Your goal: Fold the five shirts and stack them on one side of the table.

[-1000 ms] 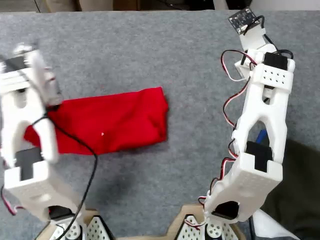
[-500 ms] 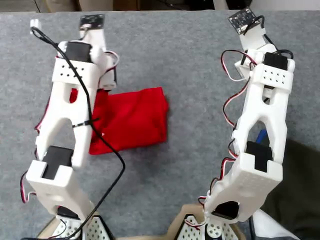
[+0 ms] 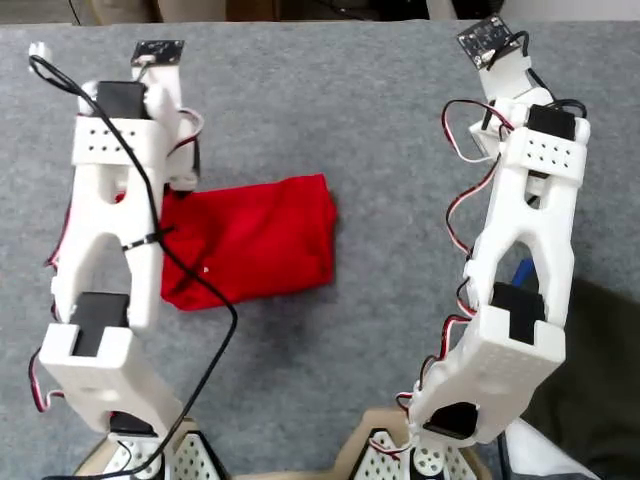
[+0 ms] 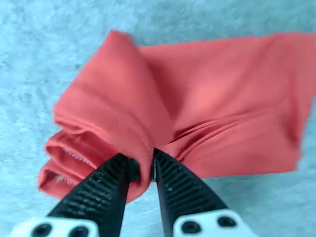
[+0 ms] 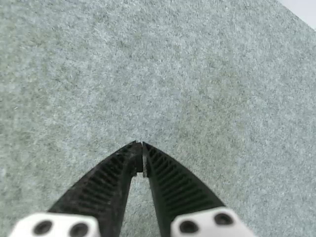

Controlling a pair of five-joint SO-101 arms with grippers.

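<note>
A red shirt [image 3: 262, 238] lies left of centre on the grey table, its left end doubled over in layers. My left gripper [image 4: 142, 167] is shut on a raised fold of the red shirt [image 4: 212, 113], with stacked hems beside the fingers [image 4: 103, 185]. In the high view the left arm [image 3: 112, 190] covers the shirt's left end. My right gripper [image 5: 139, 162] is shut on nothing, over bare grey felt. The right arm [image 3: 525, 220] stretches along the table's right side, away from the shirt.
A dark cloth [image 3: 600, 380] lies at the near right edge, with something white [image 3: 545, 452] below it. The table's far edge [image 3: 300, 22] runs along the top. Open felt [image 3: 390, 160] separates the two arms.
The left arm swung in from the far left and carried the shirt's left end rightward over the rest. The red shape is much shorter now. The right arm has kept still.
</note>
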